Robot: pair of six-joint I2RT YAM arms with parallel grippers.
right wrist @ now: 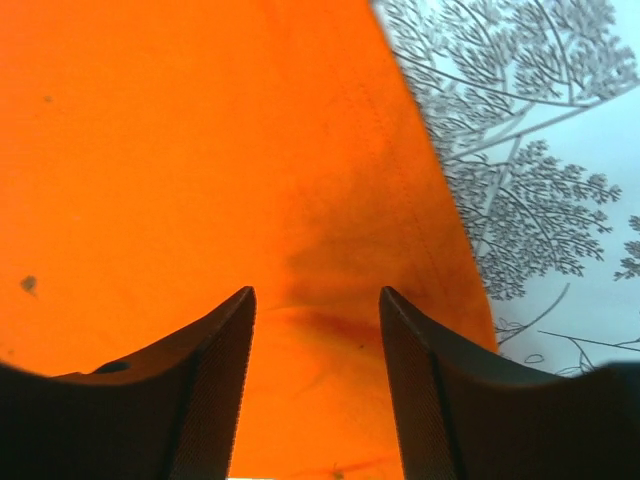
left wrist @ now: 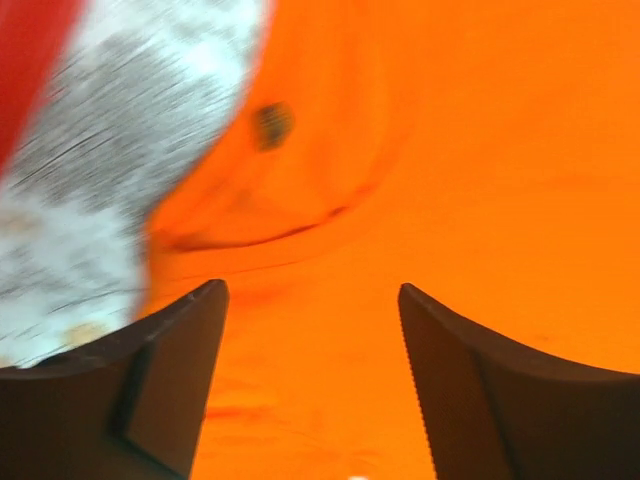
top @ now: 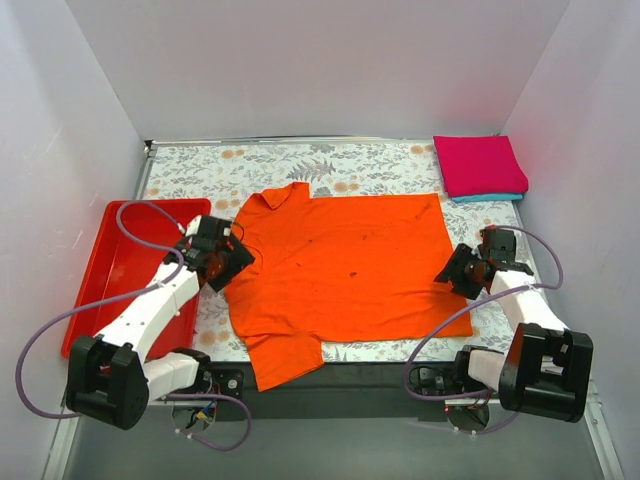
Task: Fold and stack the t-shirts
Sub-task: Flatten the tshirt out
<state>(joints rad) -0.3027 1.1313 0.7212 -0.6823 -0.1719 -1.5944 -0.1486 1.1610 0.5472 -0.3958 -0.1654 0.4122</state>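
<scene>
On the counter (top: 330, 165), the orange t-shirt (top: 345, 270) lies spread flat. The left end effector (top: 228, 265) hangs over the shirt's left edge, released and gripping nothing. The right end effector (top: 452, 270) hangs over its right edge, likewise released.

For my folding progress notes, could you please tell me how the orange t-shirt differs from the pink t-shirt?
The orange t-shirt lies spread open mid-table; the pink t-shirt is folded into a square at the far right corner. The orange t-shirt covers much more area than the pink one. The orange one lies directly on the table; the pink one sits on a teal t-shirt. Both lie flat.
</scene>
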